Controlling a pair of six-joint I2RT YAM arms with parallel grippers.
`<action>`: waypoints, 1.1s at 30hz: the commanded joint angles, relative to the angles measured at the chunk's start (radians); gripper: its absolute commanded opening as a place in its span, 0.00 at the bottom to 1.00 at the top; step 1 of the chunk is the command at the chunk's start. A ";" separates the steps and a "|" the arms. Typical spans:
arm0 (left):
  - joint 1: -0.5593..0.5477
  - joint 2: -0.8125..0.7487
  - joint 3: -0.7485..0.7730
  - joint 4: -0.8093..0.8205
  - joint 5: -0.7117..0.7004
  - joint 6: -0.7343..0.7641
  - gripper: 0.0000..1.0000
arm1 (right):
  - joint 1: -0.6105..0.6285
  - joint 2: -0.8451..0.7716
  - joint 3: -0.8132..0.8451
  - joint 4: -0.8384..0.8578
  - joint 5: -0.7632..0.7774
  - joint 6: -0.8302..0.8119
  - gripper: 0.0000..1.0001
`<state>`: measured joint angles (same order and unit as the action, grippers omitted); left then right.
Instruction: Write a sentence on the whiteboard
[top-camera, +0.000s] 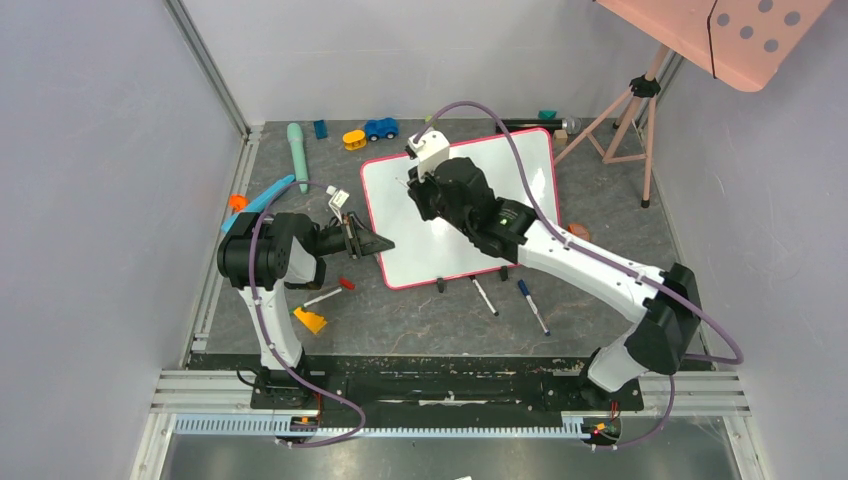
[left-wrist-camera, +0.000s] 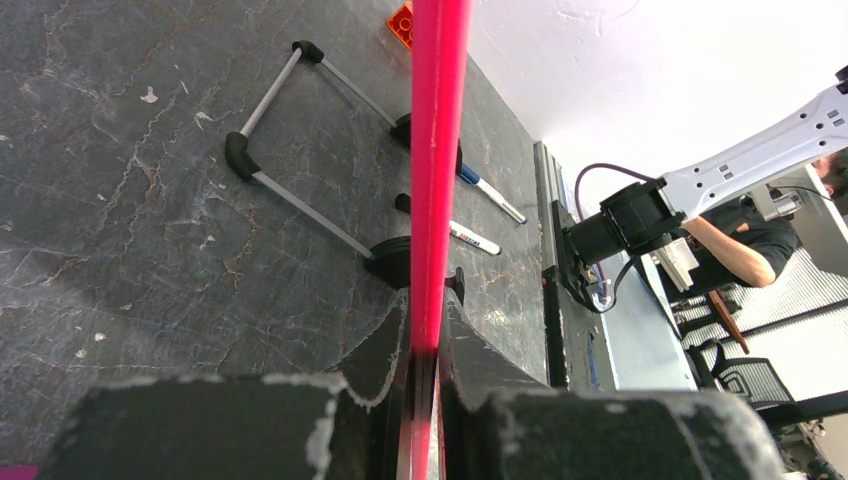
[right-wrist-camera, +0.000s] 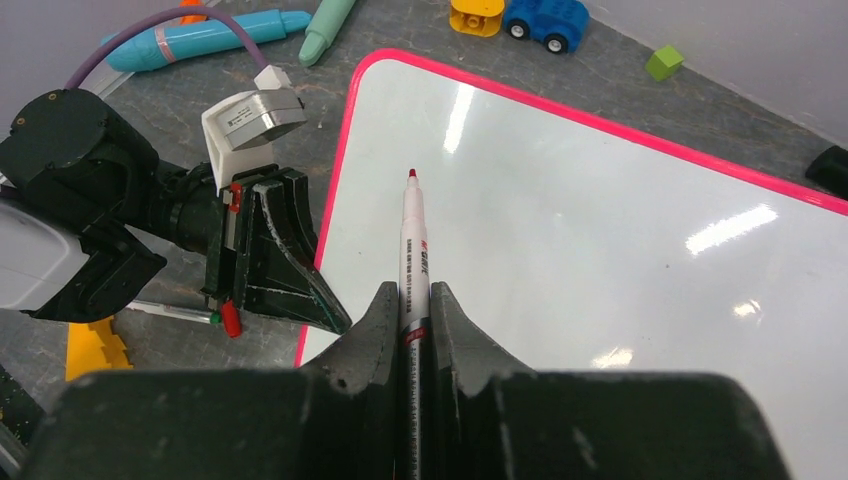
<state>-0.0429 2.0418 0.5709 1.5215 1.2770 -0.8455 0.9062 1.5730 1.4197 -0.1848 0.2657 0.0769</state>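
Note:
The whiteboard (top-camera: 523, 175) stands tilted on the dark table with its red-pink frame around a glossy white face (right-wrist-camera: 600, 230). My left gripper (top-camera: 386, 243) is shut on the frame's left edge, which runs as a red bar (left-wrist-camera: 437, 150) up from between its fingers (left-wrist-camera: 428, 322). Over the board's upper left part my right gripper (top-camera: 414, 186) is shut on a red marker (right-wrist-camera: 414, 260). The marker's red tip points at the board close to the left frame, near the left gripper (right-wrist-camera: 335, 318). No sentence shows on the visible white surface.
Two loose markers (top-camera: 484, 296) (top-camera: 533, 306) lie in front of the board, and a green-capped one, a loose red cap and a yellow block (top-camera: 311, 320) by the left arm. A blue toy car (top-camera: 381, 128), a yellow piece (top-camera: 354, 139) and a teal tube (top-camera: 297, 155) lie behind. A pink perforated panel (top-camera: 740, 30) stands on a tripod (top-camera: 625, 120).

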 joint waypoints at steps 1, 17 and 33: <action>-0.030 0.038 -0.024 0.035 0.027 0.069 0.02 | 0.000 -0.080 -0.039 0.050 0.042 -0.021 0.00; -0.030 0.039 -0.022 0.035 0.027 0.069 0.02 | 0.000 -0.174 -0.177 0.051 0.035 0.009 0.00; -0.030 0.039 -0.023 0.035 0.027 0.069 0.02 | 0.000 -0.174 -0.176 0.060 0.042 0.008 0.00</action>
<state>-0.0437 2.0418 0.5709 1.5215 1.2770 -0.8440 0.9058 1.4330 1.2434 -0.1726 0.2905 0.0814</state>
